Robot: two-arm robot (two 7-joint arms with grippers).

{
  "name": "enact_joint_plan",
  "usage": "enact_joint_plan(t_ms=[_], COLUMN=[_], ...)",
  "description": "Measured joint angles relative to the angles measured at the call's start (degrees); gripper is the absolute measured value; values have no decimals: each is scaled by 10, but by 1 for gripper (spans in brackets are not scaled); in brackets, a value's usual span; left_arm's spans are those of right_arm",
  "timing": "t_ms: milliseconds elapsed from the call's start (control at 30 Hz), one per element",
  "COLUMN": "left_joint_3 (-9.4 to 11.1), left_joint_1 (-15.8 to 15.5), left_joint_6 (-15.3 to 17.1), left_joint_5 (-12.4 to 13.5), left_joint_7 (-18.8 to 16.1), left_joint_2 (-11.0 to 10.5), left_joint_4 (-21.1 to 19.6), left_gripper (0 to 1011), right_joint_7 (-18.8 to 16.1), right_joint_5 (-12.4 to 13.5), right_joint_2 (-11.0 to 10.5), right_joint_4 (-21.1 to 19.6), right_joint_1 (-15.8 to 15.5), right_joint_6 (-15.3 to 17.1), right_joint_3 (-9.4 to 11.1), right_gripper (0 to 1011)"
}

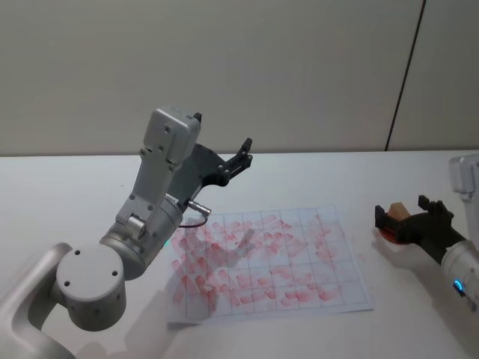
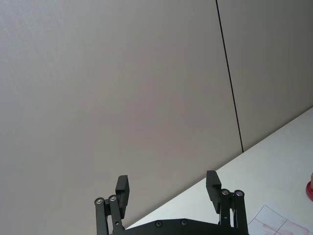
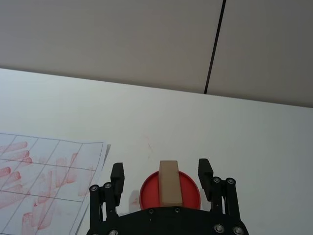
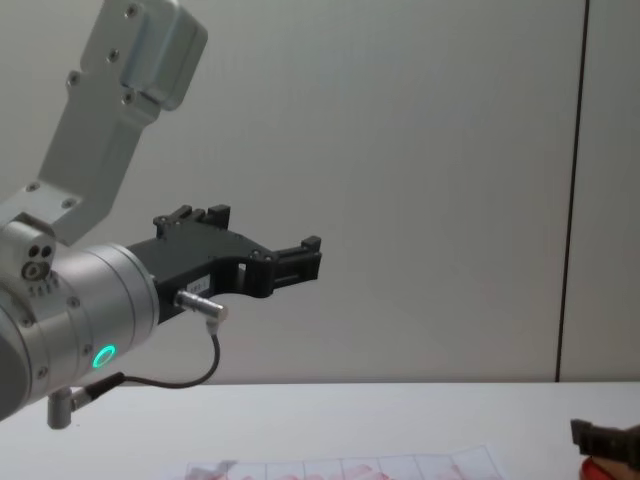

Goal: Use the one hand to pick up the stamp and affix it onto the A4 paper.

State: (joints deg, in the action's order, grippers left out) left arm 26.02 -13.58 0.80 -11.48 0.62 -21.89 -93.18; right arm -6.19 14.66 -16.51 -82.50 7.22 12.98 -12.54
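**A:** Where is the stamp sitting, taking the A4 paper as the reference?

**B:** It is standing off the paper's right edge, on a flat red ink pad. The pad is resting on the white table, near that edge but not touching the sheet.

**A:** And the paper itself?

**B:** It is lying flat on the table. Its grid boxes are showing many pink-red marks.

**A:** Which arm is working at the pad?

**B:** The right gripper is reaching in from the right of the paper, low over the table. Its 2 fingers are flanking the stamp, 1 on each side.

**A:** Are they pinching it?

**B:** No. The jaws are standing apart, and the right wrist view is showing a gap between each finger and the wooden block. The block is sitting between them, untouched.

**A:** What is the other arm doing?

**B:** The left gripper is hanging in the air on the far left side of the paper, well above the sheet. It is pointing out toward the pale wall.

**A:** Is it carrying anything?

**B:** Nothing. Its 2 fingers are spread wide, with only wall and white table showing between them.
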Motion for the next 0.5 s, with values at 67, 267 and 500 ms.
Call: enact_joint_plan(t_ms=[67, 267, 500], left_joint_3=[0, 0, 0], left_joint_1=[0, 0, 0], left_joint_6=[0, 0, 0], left_joint_5=[0, 0, 0], left_joint_7=[0, 0, 0], left_joint_2=[0, 0, 0], left_joint_4=[0, 0, 0], left_gripper=[1001, 1001, 1001], right_joint_7=[3, 11, 17], right_joint_5=[-2, -7, -10], right_joint_2=[1, 3, 4], right_joint_4=[4, 10, 13], right_joint_1=[0, 0, -1], right_joint_6=[3, 8, 11], right_joint_3=[-1, -1, -1], right_gripper=[910, 738, 560])
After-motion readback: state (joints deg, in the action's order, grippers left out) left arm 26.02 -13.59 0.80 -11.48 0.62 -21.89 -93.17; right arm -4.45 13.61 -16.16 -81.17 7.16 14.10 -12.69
